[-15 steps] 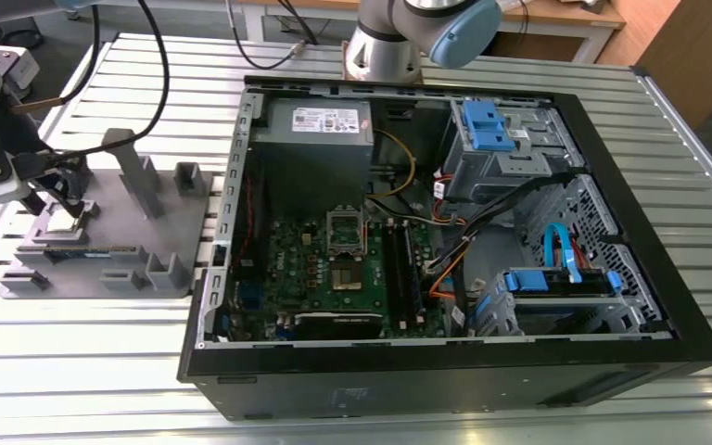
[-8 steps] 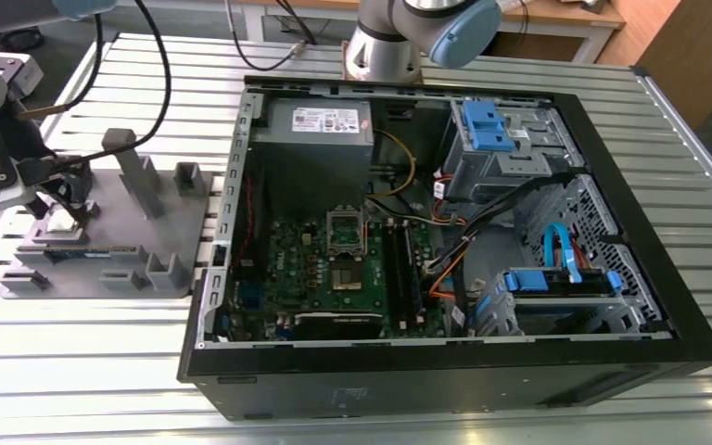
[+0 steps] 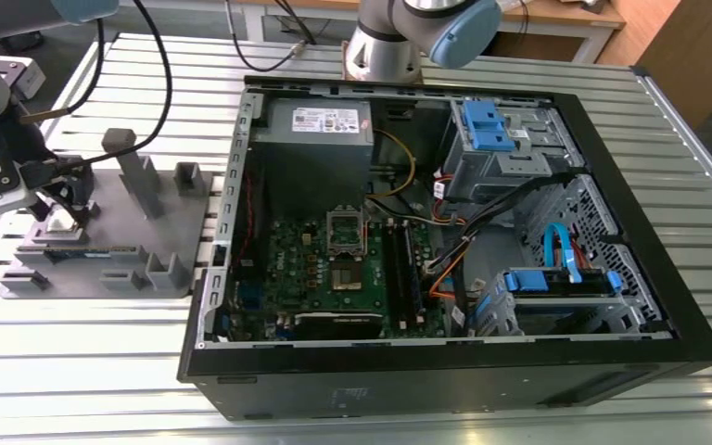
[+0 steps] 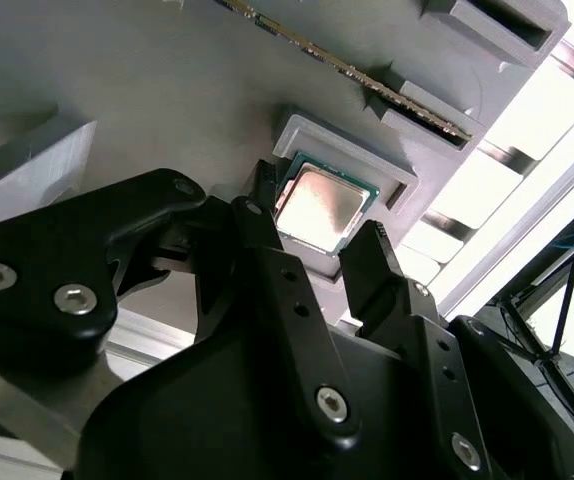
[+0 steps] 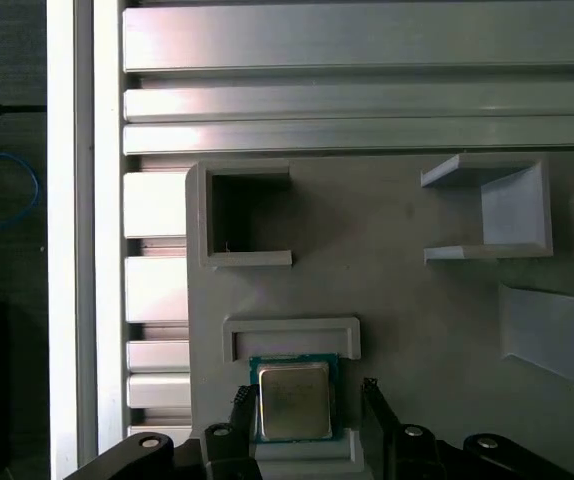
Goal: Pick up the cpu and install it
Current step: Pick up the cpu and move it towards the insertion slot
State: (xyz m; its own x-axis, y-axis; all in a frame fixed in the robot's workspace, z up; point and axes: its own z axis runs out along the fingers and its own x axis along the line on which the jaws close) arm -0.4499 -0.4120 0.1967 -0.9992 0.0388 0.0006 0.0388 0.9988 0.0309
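**Item:** cpu (image 4: 322, 208), a flat square chip with a shiny metal top.

**Location:** seated in a shallow pocket (image 5: 292, 335) near one edge of the grey fixture plate (image 3: 108, 222). It is not lifted.

**Gripper** (image 4: 317, 228)**:** lowered over the fixture plate. Its fingers (image 4: 372, 262) are spread, 1 on each side of the cpu. They probably do not touch its edges yet, though the view is tight.

**Risks:**
- If 1 finger meets the chip first, closing could skew the cpu against the pocket wall.
- A shallow hold on such thin edges could slip during lifting.
- A chip carried tilted would seat badly in the socket (image 3: 346, 230).
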